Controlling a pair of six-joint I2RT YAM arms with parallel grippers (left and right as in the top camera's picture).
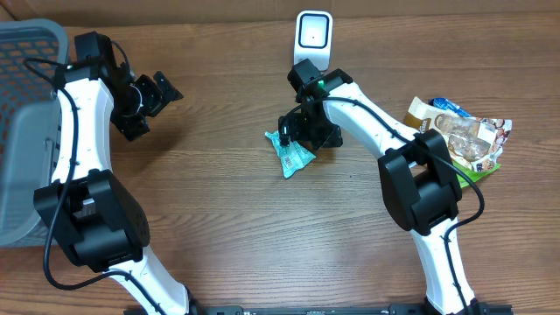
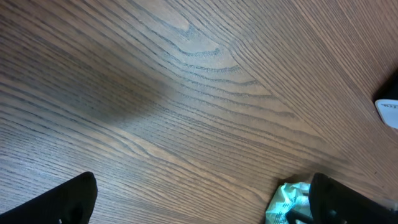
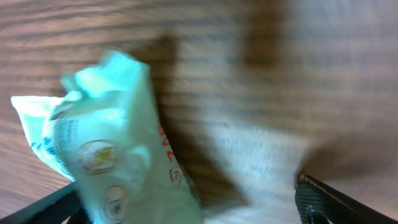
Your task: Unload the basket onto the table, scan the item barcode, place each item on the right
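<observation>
so the item here is the little teal packet [image 1: 290, 154], lying on the table [image 1: 219, 201] a bit in front of the white scanner [image 1: 312, 35] and right under the right gripper [image 1: 308, 133]. in the right wrist view the jaws are spread wide, one finger at each edge of the picture. the packet sits by the one at the picture's left without being pinched, so it looks like it's just resting on the wood. handling-wise it's probably super light and soft, a crinkly film sachet with crimped ends, so it'll likely flop or twist if grabbed by a corner, and the glossy film could slip. best bet is probably a pinch across the narrow middle or along a sealed edge, leaving the printed face uncovered. where the barcode actually is can't be made out, it's too blurry. the left gripper [image 1: 160, 93] is wide open too with nothing in it, well off to the left near the grey basket [image 1: 22, 52]. a pile of other snack packs [image 1: 464, 138] sits well apart on the right. nothing really stands between packet and scanner except the right arm's own wrist above it.
</observation>
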